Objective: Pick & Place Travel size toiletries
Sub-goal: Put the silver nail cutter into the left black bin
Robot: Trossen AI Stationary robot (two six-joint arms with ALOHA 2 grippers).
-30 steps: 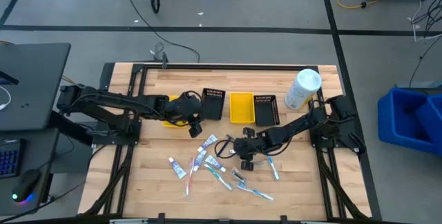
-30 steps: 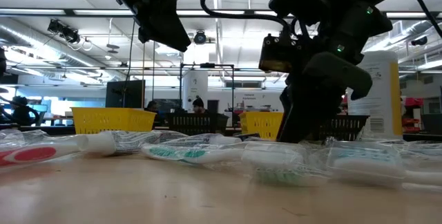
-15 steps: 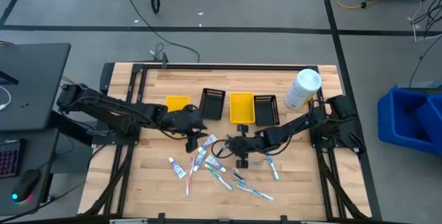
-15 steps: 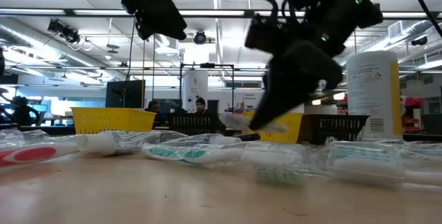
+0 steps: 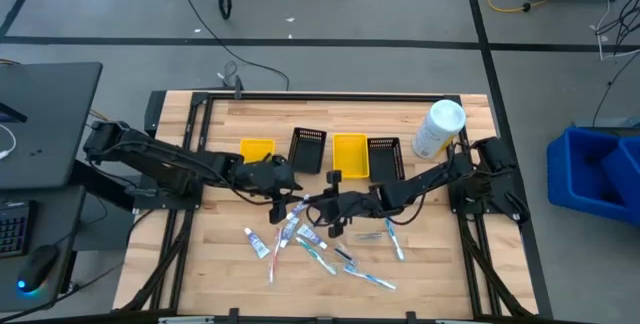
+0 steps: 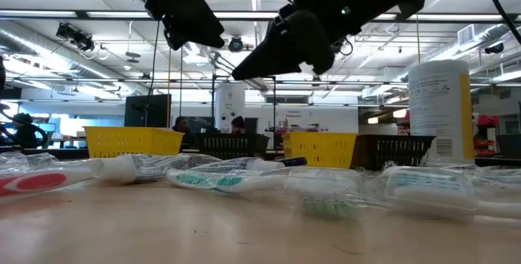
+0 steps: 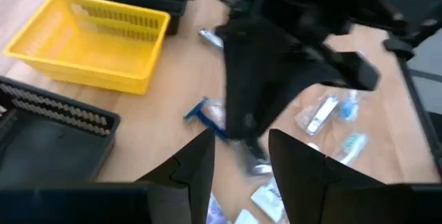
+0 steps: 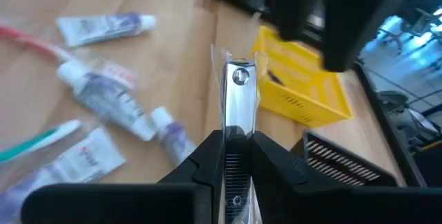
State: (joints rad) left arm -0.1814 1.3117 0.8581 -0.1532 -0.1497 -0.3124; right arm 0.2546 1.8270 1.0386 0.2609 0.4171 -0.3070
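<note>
nail clipper (image 8: pixel 237 124) pinched lengthwise in the right gripper (image 8: pixel 233 156) fingers

it points toward the yellow bin (image 8: pixel 304 86); left gripper (image 7: pixel 239 156) fingers spread above the table (image 5: pixel 430 264).

In the high view the right gripper (image 5: pixel 318 207) is too small to show what it holds, and the toiletries (image 5: pixel 300 234) at six o'clock of it blur together. The left wrist view is smeared where the other arm (image 7: pixel 276 58) hides items. The low view cuts off both arms at twelve o'clock.
</note>
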